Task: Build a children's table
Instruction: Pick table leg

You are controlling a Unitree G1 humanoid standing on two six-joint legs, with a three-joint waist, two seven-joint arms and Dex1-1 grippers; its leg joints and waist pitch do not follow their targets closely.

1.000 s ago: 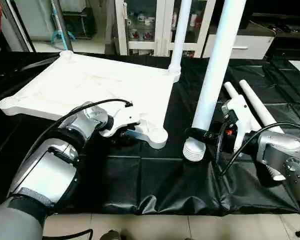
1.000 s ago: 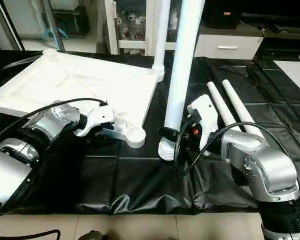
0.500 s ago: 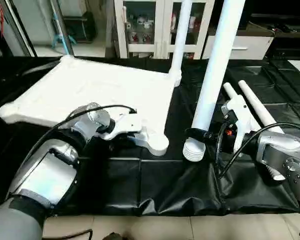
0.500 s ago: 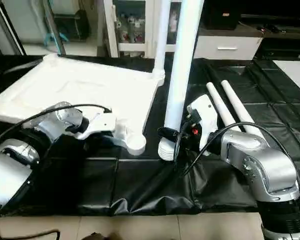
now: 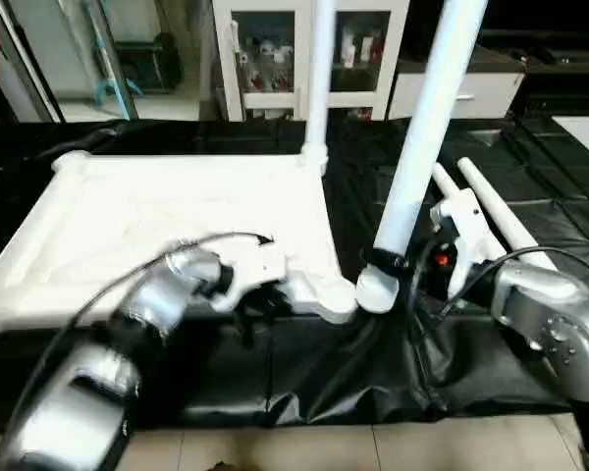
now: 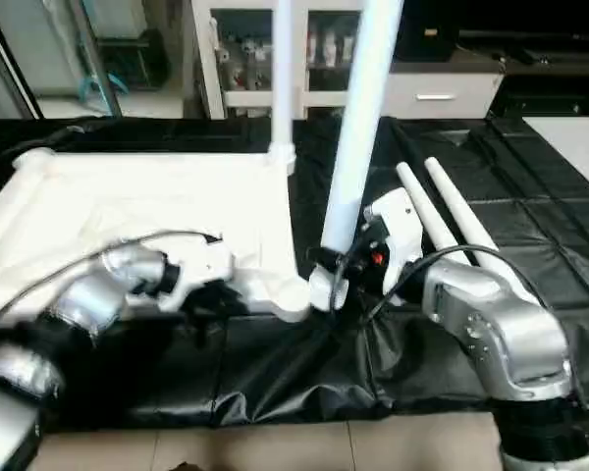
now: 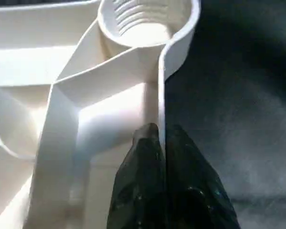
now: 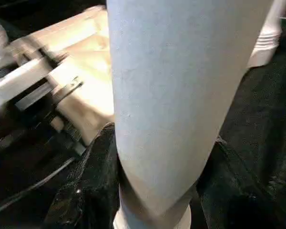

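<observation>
The left gripper (image 7: 161,143) is clenched on the thin side wall of the large white plastic rectangular tabletop (image 5: 167,221), just short of its round threaded corner socket (image 7: 145,21). The right gripper (image 8: 157,157) grasps a long white tapered round leg (image 5: 422,128), upright and just beside that corner. The tabletop lies ribbed side up on the black-covered work surface (image 5: 304,378), with another leg (image 5: 320,69) standing in its far corner.
</observation>
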